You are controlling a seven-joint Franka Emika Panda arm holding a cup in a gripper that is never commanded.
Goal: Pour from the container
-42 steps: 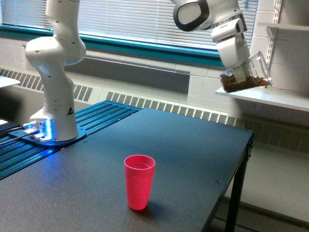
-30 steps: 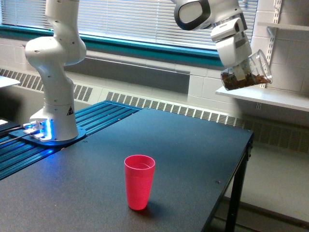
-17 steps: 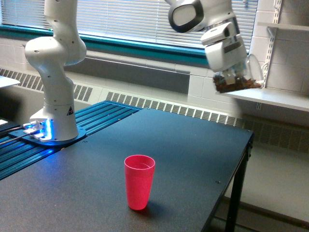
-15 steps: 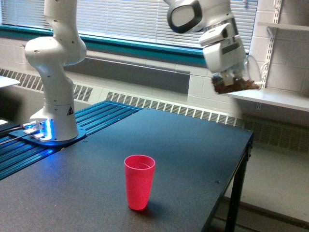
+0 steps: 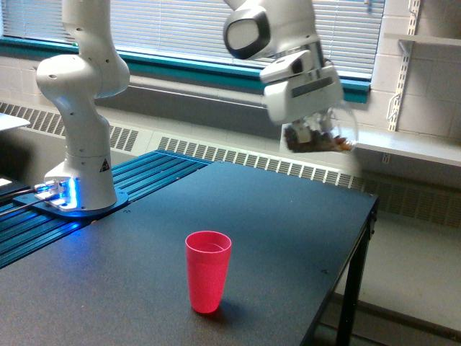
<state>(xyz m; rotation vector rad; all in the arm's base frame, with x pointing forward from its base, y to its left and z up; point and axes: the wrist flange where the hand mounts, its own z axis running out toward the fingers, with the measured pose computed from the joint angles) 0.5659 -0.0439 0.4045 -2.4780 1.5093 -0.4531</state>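
A pink cup [image 5: 209,270] stands on a dark counter [image 5: 288,238] below blinds [image 5: 180,29]; the end effector [image 5: 311,131] grips the tilted container [image 5: 324,133] above its far side.

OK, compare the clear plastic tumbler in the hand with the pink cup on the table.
The clear plastic tumbler is see-through, with brown bits inside; the opaque pink plastic cup shows nothing inside from this view. The tumbler is tilted on its side in the air, held by the hand; the pink cup stands upright on the dark table. Both are tapered cups of similar size.
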